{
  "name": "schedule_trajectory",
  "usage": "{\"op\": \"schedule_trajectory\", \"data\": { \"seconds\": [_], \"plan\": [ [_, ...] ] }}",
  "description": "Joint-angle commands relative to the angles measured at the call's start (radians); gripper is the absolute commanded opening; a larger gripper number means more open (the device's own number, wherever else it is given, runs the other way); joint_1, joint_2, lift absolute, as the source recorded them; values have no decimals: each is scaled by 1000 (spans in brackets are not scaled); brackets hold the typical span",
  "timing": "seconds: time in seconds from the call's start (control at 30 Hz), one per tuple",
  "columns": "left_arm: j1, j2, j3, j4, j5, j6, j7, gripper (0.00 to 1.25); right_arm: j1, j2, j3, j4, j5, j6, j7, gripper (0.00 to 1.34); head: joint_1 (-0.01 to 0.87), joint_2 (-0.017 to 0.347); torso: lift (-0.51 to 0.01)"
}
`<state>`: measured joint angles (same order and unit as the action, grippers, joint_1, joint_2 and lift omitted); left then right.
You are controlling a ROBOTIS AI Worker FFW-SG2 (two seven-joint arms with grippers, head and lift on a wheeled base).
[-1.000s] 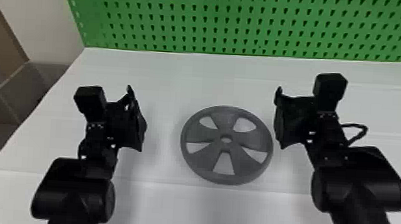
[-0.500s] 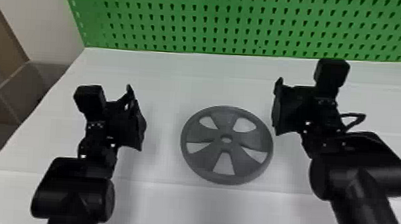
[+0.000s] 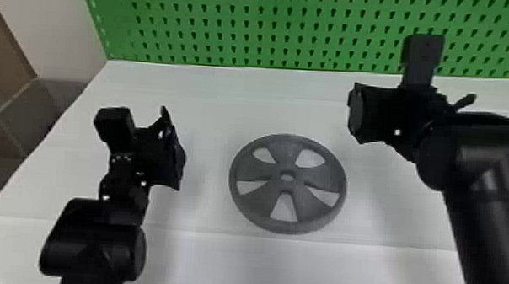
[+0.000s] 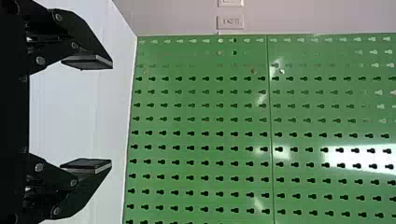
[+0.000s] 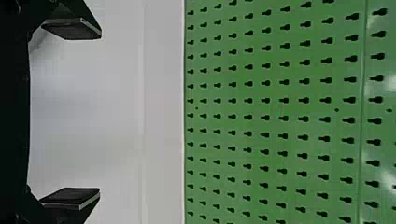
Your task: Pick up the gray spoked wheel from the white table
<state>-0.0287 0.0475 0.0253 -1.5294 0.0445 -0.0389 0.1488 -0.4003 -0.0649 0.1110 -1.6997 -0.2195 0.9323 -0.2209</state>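
Flat on the white table [image 3: 217,259] lies the gray spoked wheel [image 3: 258,203], between the two arms. My left gripper [image 3: 172,147] is to its left, held above the table and apart from it. Up and to the wheel's right, nearer the pegboard, is my right gripper [image 3: 354,112], not touching it. In the left wrist view the left gripper [image 4: 111,115] stands open with nothing between its fingers. The right gripper [image 5: 100,114] is likewise open and holds nothing in the right wrist view.
A green pegboard [image 3: 273,26] rises along the table's back edge. Past the table's left edge are a pale wall [image 3: 54,17] and a dark gray panel [image 3: 19,112]. The right forearm [image 3: 493,234] spans the table's right side.
My right gripper has lifted and moved away from the wheel toward the pegboard, its forearm swinging along. The left arm and the wheel have kept their places.
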Motion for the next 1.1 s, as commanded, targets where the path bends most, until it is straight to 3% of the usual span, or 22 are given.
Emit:
{"op": "schedule_trajectory", "data": {
  "seconds": [0.0, 0.13, 0.33, 0.6, 1.07],
  "plan": [
    [1, 0, 2, 0, -2, 1, 0, 752, -75, -6, -14, 25, -78, 177, -2, 1220, 779, 106, -70],
    [1, 0, 1, 0, -2, 1, 0, 752, -146, -15, -22, 91, -162, 286, -23, 1220, 779, 106, -70],
    [1, 0, 1, 0, -3, 1, 0, 752, -241, -19, -17, 193, -210, 402, -25, 1221, 779, 107, -70],
    [1, 2, -1, 0, -9, 1, 0, 752, -347, -15, -51, 341, -187, 554, -25, 1221, 779, 107, -70],
    [-5, 5, -10, 0, -26, 1, 0, 752, -483, -64, 15, 640, -304, 591, -26, 1221, 779, 107, -70]
  ]
}}
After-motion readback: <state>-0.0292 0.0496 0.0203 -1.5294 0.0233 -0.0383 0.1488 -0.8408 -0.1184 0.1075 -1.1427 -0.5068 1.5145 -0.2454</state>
